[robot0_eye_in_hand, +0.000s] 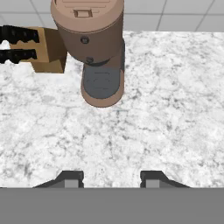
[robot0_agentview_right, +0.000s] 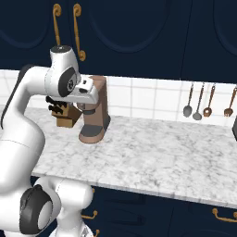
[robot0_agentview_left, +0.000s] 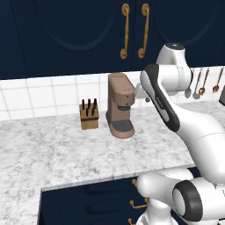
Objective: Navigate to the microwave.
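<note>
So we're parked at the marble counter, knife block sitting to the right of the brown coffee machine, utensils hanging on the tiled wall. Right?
Not quite: the knife block sits to the left of the brown coffee machine, as the left base view shows. The marble counter and the hanging utensils are as you say.

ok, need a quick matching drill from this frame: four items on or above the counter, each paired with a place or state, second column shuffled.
Column 1:
1. brown pod coffee machine
2. tan wooden knife block with black handles
3. row of hanging metal ladles and spoons
4. end effector

Column 2:
A. on the tiled wall, right of the coffee machine
B. open, above bare marble
C. on the marble counter, grey drip tray at its base
D. on the counter, just left of the coffee machine

Pairs: 1-C, 2-D, 3-A, 4-B
</note>
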